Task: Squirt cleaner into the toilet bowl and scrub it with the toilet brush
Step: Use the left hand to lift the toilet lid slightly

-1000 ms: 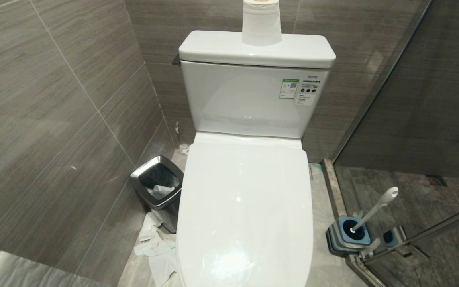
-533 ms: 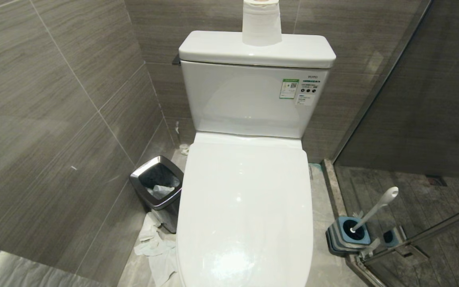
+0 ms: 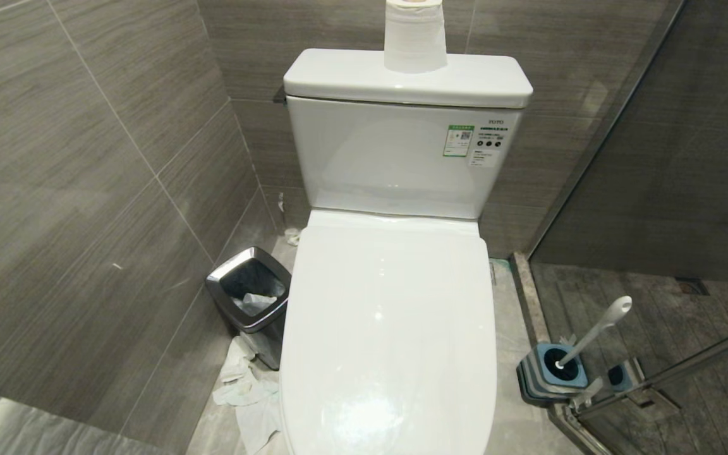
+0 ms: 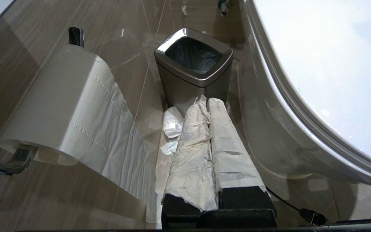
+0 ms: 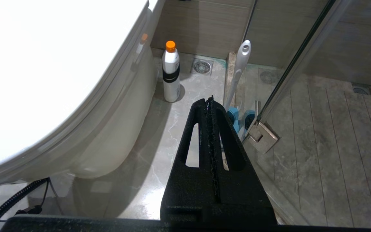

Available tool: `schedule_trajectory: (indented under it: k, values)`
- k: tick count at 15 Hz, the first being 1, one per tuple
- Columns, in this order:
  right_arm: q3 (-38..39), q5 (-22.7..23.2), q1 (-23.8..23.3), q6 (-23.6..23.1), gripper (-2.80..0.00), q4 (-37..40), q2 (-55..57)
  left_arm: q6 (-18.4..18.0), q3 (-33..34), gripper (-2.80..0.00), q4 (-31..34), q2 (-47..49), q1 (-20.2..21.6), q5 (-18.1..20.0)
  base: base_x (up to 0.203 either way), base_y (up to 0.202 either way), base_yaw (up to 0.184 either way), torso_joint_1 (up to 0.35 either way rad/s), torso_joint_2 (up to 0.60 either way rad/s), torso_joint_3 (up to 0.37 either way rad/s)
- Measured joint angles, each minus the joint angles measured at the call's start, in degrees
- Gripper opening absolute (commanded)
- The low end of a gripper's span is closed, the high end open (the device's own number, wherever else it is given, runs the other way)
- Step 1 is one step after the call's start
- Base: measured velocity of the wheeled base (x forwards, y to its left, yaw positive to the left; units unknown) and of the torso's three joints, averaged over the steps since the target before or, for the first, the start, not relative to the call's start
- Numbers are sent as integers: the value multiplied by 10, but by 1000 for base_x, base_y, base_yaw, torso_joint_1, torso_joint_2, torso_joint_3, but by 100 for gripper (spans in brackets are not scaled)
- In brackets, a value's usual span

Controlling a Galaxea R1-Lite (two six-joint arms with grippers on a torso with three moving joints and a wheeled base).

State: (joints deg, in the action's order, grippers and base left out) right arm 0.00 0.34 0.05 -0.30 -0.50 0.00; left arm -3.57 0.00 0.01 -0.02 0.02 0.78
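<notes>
1. Toilet bowl point(image 3: 389, 328) centre of head view, lid down, so the basin is hidden. The lid looks glossy and slippery, rigid; probably lift at the front edge.
2. Toilet brush point(image 3: 594, 332) stands tilted in its blue-grey holder point(image 3: 553, 376) on the floor, right of the bowl by the glass door point(image 3: 667, 158). Slim stiff plastic handle, likely light; take it near the flattened upper end.
3. Bottle point(image 5: 171, 72), white with orange cap, stands upright beside the bowl base; probably the cleaner. Smooth, squeezable; hold mid-body.
4. Left gripper point(image 4: 208, 103): paper-wrapped fingers pressed together, empty, low near the steel bin point(image 4: 193, 62).
5. Right gripper point(image 5: 209, 101): fingers closed, empty, pointing toward the brush.
</notes>
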Motion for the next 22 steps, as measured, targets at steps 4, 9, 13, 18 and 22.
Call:
schedule_trajectory:
  k: [4,9,13,18,22]
  values:
    - [0,0,0,0,-280,0,0,0,0,-280,0,0,0,0,0,0,0,0,0,0]
    - [0,0,0,0,-280,0,0,0,0,-280,0,0,0,0,0,0,0,0,0,0]
    - [0,0,0,0,-280,0,0,0,0,-280,0,0,0,0,0,0,0,0,0,0]
    - [0,0,0,0,-280,0,0,0,0,-280,0,0,0,0,0,0,0,0,0,0]
    - [0,0,0,0,-280,0,0,0,0,-280,0,0,0,0,0,0,0,0,0,0]
